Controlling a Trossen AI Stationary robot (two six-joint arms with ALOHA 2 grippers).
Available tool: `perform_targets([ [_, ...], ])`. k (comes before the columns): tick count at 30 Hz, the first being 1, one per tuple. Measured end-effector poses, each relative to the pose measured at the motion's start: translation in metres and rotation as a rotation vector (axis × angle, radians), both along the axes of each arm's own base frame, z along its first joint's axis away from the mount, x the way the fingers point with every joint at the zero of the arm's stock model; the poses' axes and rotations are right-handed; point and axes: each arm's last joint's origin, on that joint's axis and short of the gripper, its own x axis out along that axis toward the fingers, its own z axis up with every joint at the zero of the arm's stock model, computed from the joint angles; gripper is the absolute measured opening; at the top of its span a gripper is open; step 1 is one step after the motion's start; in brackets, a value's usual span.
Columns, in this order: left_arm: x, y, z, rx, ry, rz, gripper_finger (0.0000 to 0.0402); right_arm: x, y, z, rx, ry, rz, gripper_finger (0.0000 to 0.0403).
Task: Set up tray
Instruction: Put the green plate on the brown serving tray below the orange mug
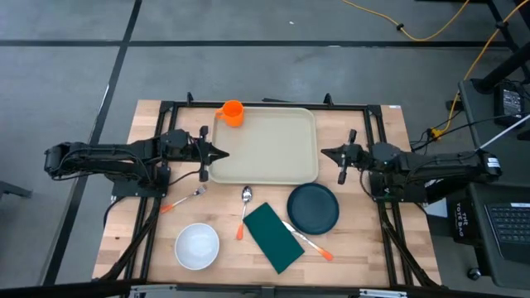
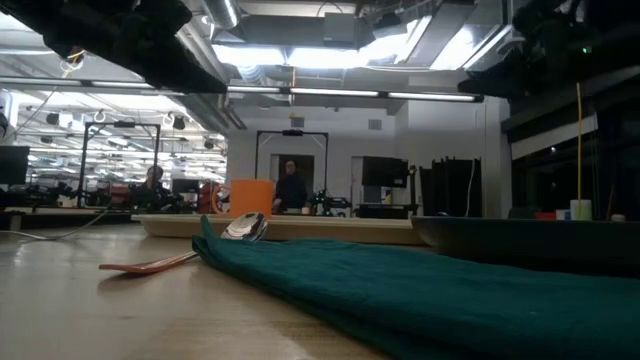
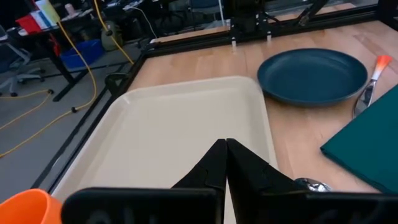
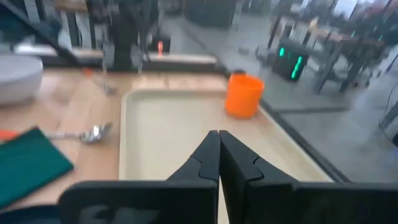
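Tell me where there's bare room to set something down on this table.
The tray is bare except for the orange cup at its far left corner. Bare wood lies right of the plate. Crowded: the strip below the tray, with fork, spoon, napkin, bowl.

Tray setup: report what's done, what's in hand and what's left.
Done: only the orange cup stands on the tray, at a far corner. In hand: nothing; the left gripper and right gripper are shut and empty at the tray's two short edges. Left: the dark plate, white bowl, green napkin, spoon, fork and another orange-handled utensil lie on the table.
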Motion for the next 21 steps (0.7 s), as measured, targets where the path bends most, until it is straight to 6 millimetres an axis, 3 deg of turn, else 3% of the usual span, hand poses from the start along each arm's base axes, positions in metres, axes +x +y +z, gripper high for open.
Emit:
perform_targets([
  [11, 0.000, 0.002, 0.000, 0.058, 0.013, 0.043, 0.0003, 0.013, 0.008, 0.030, 0.253, 0.419, -0.064, 0.0004],
  [21, 0.000, 0.001, 0.000, 0.038, 0.009, 0.042, 0.0003, 0.041, 0.049, 0.036, 0.190, 0.665, 0.024, 0.0002],
])
